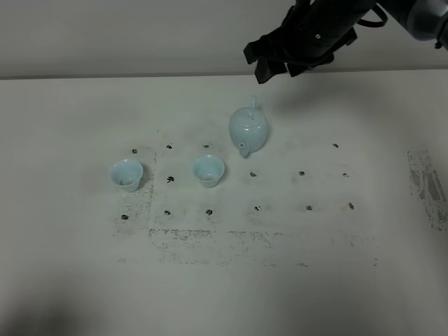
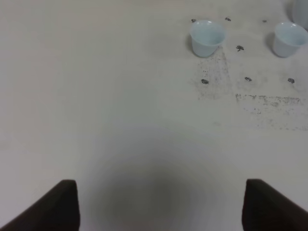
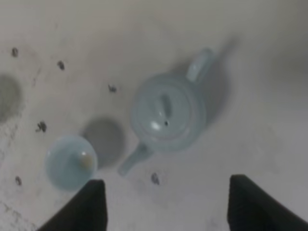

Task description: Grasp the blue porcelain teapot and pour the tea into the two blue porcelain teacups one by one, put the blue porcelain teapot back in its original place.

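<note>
Teapot (image 1: 248,130) is sitting upright on the white table (image 1: 70,294), just above the centre of the overhead frame. Its lid is on, its spout is pointing toward the lower edge of the frame, and its handle is pointing toward the upper edge.

Nearest of all, the left gripper (image 2: 161,197) is hovering over bare tabletop. Its two dark fingers are standing wide apart with nothing between them, and only its own wrist camera is showing it.

A band of grey scuffing (image 1: 210,241) is running across the lower middle of the overhead frame, and small black marks (image 1: 208,211) are dotting the surface in rows beyond it. The left cup (image 1: 126,174) is standing at middle left. The middle cup (image 1: 208,170) is standing well apart to its right. Both are sitting upright, mouths up. The middle cup is lying near the spout, to its lower left, without touching it.

Farthest back, the right gripper (image 1: 276,64) is hanging in the air at the upper middle of the frame, up and right of the teapot and clear of it. Its fingers are spread wide, gripping nothing.
</note>
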Robot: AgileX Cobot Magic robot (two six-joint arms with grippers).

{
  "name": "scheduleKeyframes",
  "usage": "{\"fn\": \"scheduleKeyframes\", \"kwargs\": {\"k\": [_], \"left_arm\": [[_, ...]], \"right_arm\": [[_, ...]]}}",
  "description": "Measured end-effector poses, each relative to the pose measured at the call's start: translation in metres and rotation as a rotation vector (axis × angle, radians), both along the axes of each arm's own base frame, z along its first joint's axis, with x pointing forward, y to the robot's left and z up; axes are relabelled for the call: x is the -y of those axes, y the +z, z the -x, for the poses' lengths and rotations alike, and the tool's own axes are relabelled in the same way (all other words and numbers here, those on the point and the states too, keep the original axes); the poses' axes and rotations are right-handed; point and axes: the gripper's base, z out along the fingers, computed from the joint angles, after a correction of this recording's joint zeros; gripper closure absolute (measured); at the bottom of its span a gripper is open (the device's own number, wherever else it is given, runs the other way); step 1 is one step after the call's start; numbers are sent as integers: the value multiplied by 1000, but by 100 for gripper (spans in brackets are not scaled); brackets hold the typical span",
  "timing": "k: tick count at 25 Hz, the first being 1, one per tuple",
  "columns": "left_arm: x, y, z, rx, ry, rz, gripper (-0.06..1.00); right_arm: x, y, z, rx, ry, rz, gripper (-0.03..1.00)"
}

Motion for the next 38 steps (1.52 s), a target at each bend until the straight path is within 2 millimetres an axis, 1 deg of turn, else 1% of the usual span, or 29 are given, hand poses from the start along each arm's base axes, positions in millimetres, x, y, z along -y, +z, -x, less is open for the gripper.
{"fn": "scheduleKeyframes", "kwargs": {"k": [2,8,12,14,18,24,27,30,33,38], "left_arm": [[0,0,0,0,0,0,28],[0,0,0,0,0,0,28],[0,0,0,0,0,0,28],[0,0,0,0,1,1,28],[0,0,0,1,1,1,28],[0,0,0,1,1,1,28],[0,0,0,1,1,1,28],[0,0,0,1,1,1,28],[0,0,0,2,1,1,28],[0,0,0,2,1,1,28]], "right_arm": [[-6,0,-11,47,-1,-16,45],[-14,-18,-42,162,13,-9,45],[-20,-46,-60,231,34,-4,45],[-22,-65,-68,249,37,7,45],[-22,-96,-80,294,36,52,45],[-17,-122,-87,298,43,114,45],[-14,-127,-89,294,42,130,45],[-7,-127,-91,296,33,147,45],[3,-129,-91,270,28,191,45],[10,-132,-90,226,23,205,45]]}}
